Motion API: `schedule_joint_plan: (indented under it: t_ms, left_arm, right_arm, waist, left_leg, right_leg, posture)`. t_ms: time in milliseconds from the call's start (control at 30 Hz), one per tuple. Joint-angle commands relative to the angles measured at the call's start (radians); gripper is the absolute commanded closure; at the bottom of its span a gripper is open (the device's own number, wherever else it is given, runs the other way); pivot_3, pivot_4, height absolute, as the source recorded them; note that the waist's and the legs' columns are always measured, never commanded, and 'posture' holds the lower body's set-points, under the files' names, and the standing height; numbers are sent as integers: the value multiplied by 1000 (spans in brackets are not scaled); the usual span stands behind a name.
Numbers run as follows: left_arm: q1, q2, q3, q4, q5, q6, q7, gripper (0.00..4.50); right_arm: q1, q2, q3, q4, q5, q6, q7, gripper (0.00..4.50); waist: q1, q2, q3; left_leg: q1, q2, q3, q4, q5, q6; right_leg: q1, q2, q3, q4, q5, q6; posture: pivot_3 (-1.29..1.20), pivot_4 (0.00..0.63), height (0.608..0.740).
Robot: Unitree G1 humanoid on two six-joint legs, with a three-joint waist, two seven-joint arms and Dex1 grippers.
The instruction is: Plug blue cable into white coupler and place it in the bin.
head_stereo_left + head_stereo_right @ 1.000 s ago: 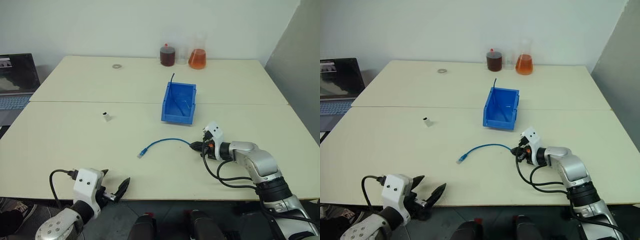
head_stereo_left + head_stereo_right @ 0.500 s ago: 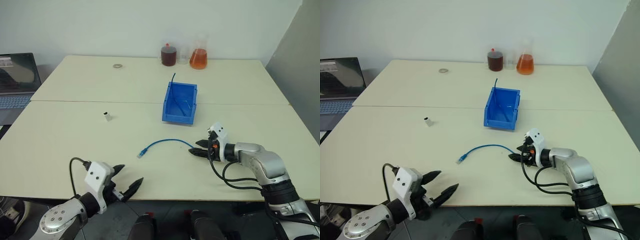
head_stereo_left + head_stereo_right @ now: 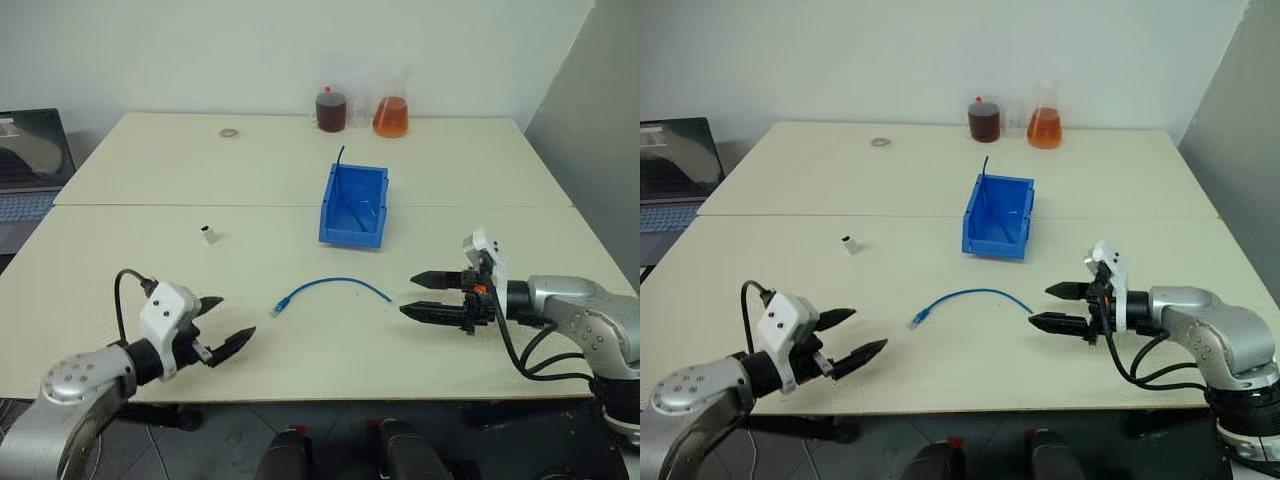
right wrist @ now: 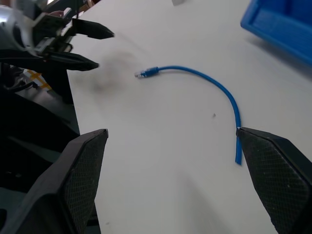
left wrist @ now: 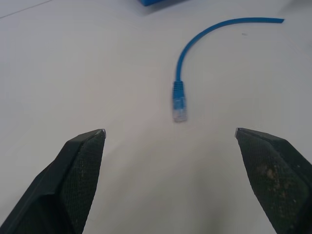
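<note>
The blue cable [image 3: 333, 286] is lying loose on the pale surface [image 3: 300, 180], bending in a soft curve, and nothing is touching it. Its small clear plug [image 5: 179, 113] is sitting at the end that is nearer the left tool [image 3: 217, 322]. The left tool is hanging over the near edge of the surface with its two black fingers [image 5: 80, 165] spread wide, and nothing is sitting between them. The plug is lying a little way in front of those fingers, apart from them. The right tool [image 3: 428, 295] is hanging just past the other end of the cable, pointing sideways toward it, with its two fingers [image 4: 273, 161] also spread wide and holding nothing. The white coupler [image 3: 208, 235] is standing by itself farther back on the left part of the surface, well apart from the cable and from both tools. The bin [image 3: 355, 206] is sitting near the middle of the surface, behind the cable, with a thin dark wire [image 3: 340, 158] sticking up from its back corner. Two glass flasks [image 3: 392, 112] with dark and orange liquid are standing at the far edge. A laptop [image 3: 28, 160] is sitting off to the left side.
</note>
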Motion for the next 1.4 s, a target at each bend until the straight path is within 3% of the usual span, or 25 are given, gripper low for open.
schedule_joint_plan:
  t_ms: [33, 267, 667, 1200, 1400]
  left_arm:
    - [-83, -14, -83, 95, 47, -44, -22, 0]
    - [-201, -55, -178, 159, 36, -21, -60, 0]
    - [-214, -87, -310, 234, 171, -110, -57, 0]
    - [-216, -119, -356, 303, 225, -117, -58, 3127]
    - [-221, -117, -301, 249, 165, -40, -50, 4237]
  right_arm:
    - [-21, 31, 14, -6, -6, -33, -47, 22]
    - [-10, 39, -1, -2, -1, -32, -101, 22]
    - [26, 59, -26, -8, 26, -33, -169, 22]
    - [34, 59, -30, -21, 52, -32, -165, 0]
    - [27, 59, -34, -6, 67, -27, -175, 0]
  waist:
    - [1, -1, 0]
    - [5, -1, 0]
    - [3, -1, 0]
    - [7, 1, -1]
    - [4, 1, -2]
  left_leg:
    - [0, 0, 0, 0, 0, 0]
    - [-4, -1, -1, 0, 0, 0]
    - [-3, -1, -1, 0, 0, 0]
    - [0, -2, -1, 0, 0, 0]
    - [0, -1, -1, 0, 0, 0]
  right_leg:
    - [0, -1, 0, 0, 2, 4]
    - [-2, -5, 0, -1, 3, 5]
    - [-2, -4, 1, 0, 3, 5]
    - [1, -5, 1, 0, 3, 6]
    - [1, -5, 1, 0, 3, 6]
  posture:
    - [0, 150, 740]
    - [0, 150, 740]
    - [0, 150, 740]
    - [0, 150, 740]
    - [0, 150, 740]
